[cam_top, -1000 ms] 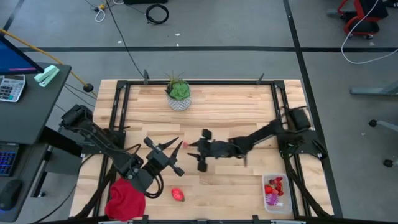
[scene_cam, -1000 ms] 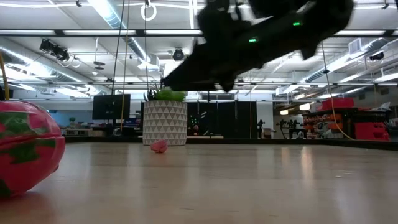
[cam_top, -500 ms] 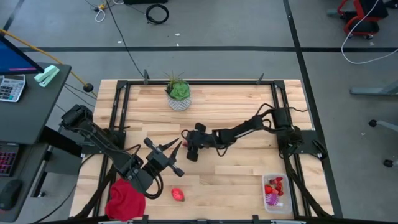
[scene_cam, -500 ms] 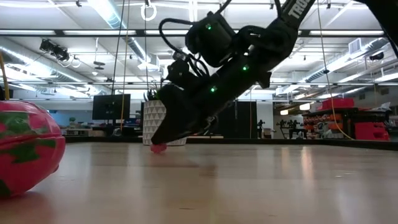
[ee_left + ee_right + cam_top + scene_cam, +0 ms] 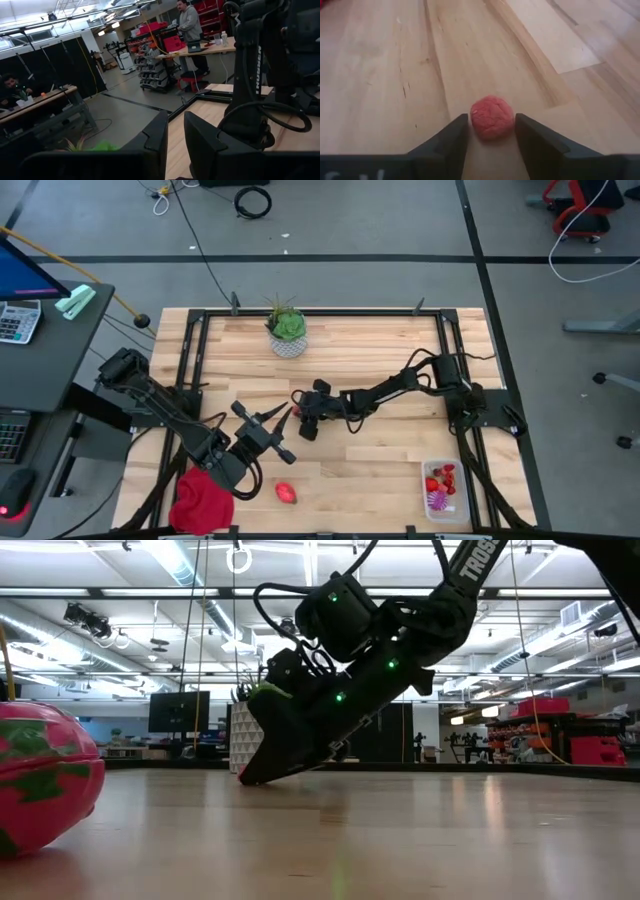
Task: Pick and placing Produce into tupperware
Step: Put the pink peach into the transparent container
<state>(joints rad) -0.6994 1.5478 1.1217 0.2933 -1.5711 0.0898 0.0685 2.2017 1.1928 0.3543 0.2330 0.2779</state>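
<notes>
A small red berry (image 5: 492, 114) lies on the wooden table between the two fingers of my right gripper (image 5: 491, 131), which is open, tipped down near the table's middle (image 5: 299, 409) and tip-down on the wood in the low view (image 5: 246, 778). The clear tupperware (image 5: 441, 489) stands at the table's near right corner and holds red pieces and a purple ball (image 5: 436, 500). The large red-pink oval piece (image 5: 287, 492) (image 5: 45, 785) rests on the table near the near edge. My left gripper (image 5: 289, 434) (image 5: 175, 131) waits open, left of the berry. My right gripper has one finger (image 5: 451, 137) close on each side of the small red berry (image 5: 485, 125), coming slanting down from the table's right. Whether the fingers touch it, I cannot tell. The berry sits on the table.
A green plant in a white patterned pot (image 5: 288, 337) stands near the far edge, partly behind my right gripper in the low view. A big red cloth (image 5: 200, 498) lies at the near left corner. Black frame rails (image 5: 196, 350) run along the table's sides. Bare wood lies between berry and tub.
My right gripper has moved toward the table's left and down, from above the table's middle to the small berry, tipping its fingers onto the wood around it. In the low view it now hides the berry.
</notes>
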